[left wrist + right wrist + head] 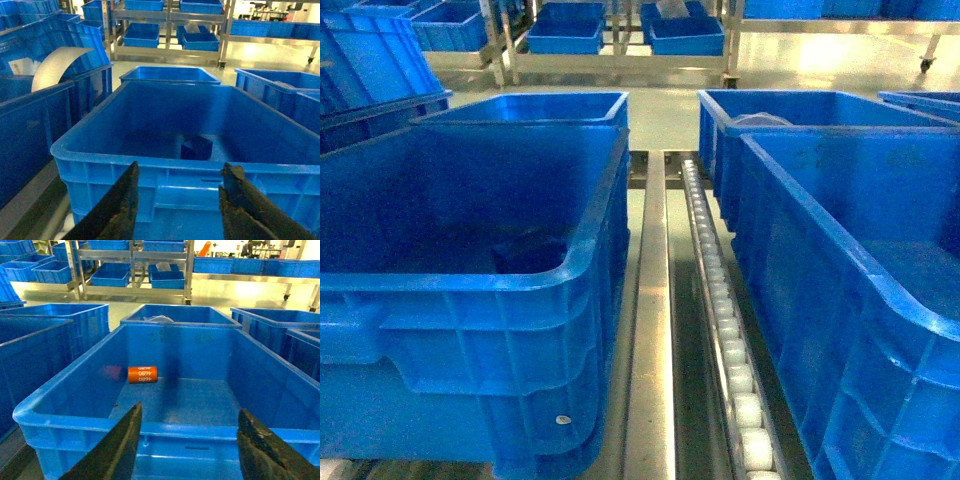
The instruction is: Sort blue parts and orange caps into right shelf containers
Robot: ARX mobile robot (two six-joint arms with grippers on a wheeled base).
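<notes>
An orange cap [142, 374] with white digits lies on its side on the floor of the near right bin [90, 375], toward its far left. A dark blue part [196, 148] stands on the floor of the near left bin [165, 165]; the head view shows the part [530, 255] there too. My left gripper [179, 175] hangs open, empty, in front of the left bin's near wall. My right gripper [189, 415] is open and empty before the right bin's near rim. Neither gripper appears in the head view.
A roller rail [720, 300] and metal channels run between the two near bins. Further blue bins [530, 108] [790, 110] stand behind them. Metal racks [620, 40] with more bins cross the back. A curled white sheet [57, 65] sticks up at the left.
</notes>
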